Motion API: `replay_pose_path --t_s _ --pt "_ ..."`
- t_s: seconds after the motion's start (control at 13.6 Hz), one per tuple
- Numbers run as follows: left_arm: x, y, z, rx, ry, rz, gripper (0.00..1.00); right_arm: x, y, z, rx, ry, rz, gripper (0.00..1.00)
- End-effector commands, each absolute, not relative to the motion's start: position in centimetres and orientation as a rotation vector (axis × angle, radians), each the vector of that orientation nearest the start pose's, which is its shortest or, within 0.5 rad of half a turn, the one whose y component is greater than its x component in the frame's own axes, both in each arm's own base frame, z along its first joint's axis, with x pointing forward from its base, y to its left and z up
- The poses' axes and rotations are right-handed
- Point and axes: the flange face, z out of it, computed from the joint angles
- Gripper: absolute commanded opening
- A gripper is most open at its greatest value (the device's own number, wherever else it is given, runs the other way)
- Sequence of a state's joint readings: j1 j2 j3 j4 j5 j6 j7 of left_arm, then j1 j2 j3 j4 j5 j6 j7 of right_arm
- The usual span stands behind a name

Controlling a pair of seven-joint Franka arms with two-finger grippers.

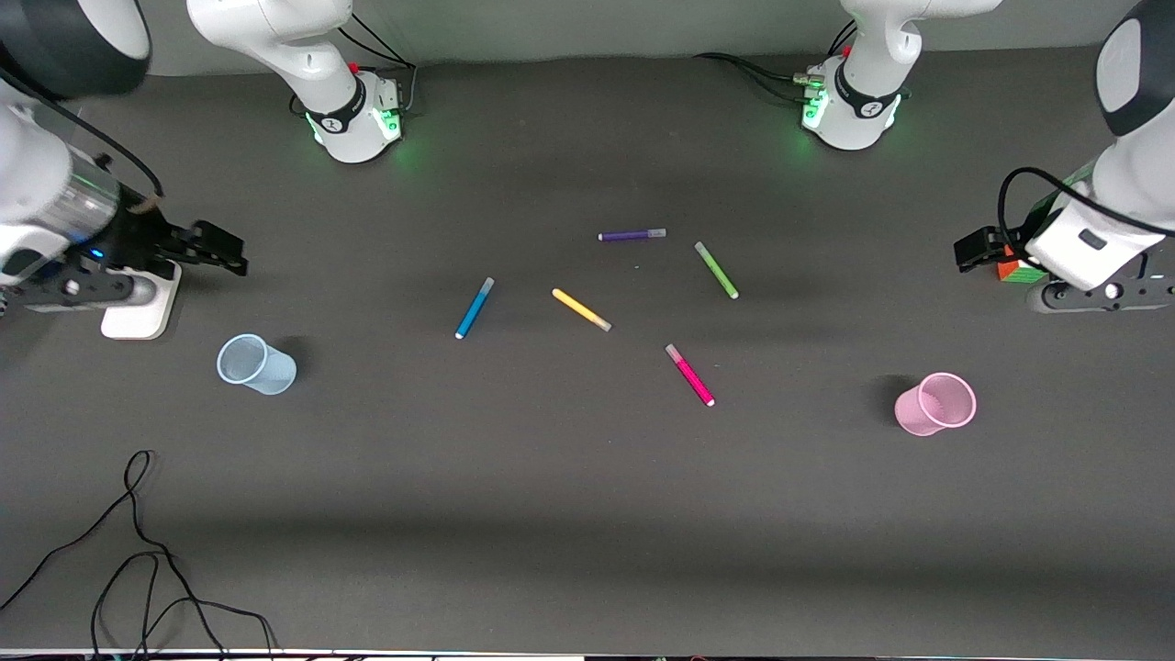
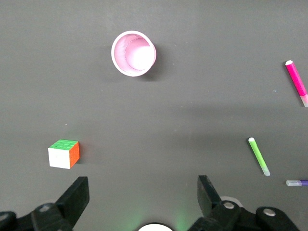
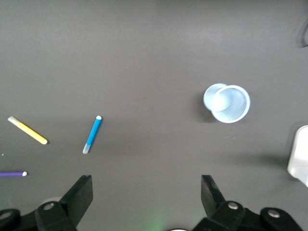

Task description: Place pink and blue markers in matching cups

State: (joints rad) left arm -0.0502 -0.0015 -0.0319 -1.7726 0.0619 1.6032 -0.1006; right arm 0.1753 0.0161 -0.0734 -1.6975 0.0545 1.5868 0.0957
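Nearest the front camera you see the slim magenta-pink felt-tip marker (image 1: 690, 375), lying flat on the dark grey table (image 1: 551, 514); the small translucent pink plastic cup (image 1: 936, 403) stands upright at about 3 o'clock from it, well apart, toward the left arm's end. The small translucent pale blue plastic cup (image 1: 256, 364) stands toward the right arm's end, well apart from the slim bright blue felt-tip marker (image 1: 475, 308), which lies at roughly 2 o'clock from that cup. The slim yellow marker (image 1: 580, 309) lies just beside the blue one, at its 3 o'clock. Farther off you find the slim light-green marker (image 1: 716, 269) and, farthest, the slim purple marker (image 1: 632, 235). Both arms are moving. The left gripper (image 2: 143, 192), fingers spread and holding nothing, hangs over the small multicoloured puzzle cube (image 1: 1017, 271). The right gripper (image 3: 147, 192), likewise spread wide and free of any load, hangs beside the flat white block (image 1: 139, 312).
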Motion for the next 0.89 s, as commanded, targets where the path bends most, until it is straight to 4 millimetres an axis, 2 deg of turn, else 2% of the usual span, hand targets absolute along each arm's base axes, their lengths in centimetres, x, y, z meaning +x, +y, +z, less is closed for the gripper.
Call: replay_pose_path --t_s 0.0,0.07,0.15,0.37,0.59,0.81 --pt "55.1 -5.8 51.8 -3.044 0.003 0.291 1.00 57.0 8.0 50.4 -3.044 -0.012 0.367 1.00" --pt "55.3 -7.0 50.9 -3.039 0.004 0.307 1.00 57.4 9.4 48.4 -3.043 -0.043 0.413 1.00" --pt "55.4 -8.0 50.3 -3.036 -0.017 0.318 1.00 57.9 10.0 46.6 -3.045 -0.032 0.454 1.00" --pt "55.8 -14.6 46.9 -3.002 -0.123 0.342 1.00 58.5 12.6 40.0 -2.971 0.084 0.638 1.00" --pt "55.8 -21.2 42.2 -2.963 -0.247 0.346 1.00 58.4 15.7 33.6 -2.883 0.124 0.799 1.00" --pt "56.1 -26.6 37.1 -2.924 -0.403 0.352 1.00 58.4 17.3 25.2 -2.745 0.305 0.933 1.00"
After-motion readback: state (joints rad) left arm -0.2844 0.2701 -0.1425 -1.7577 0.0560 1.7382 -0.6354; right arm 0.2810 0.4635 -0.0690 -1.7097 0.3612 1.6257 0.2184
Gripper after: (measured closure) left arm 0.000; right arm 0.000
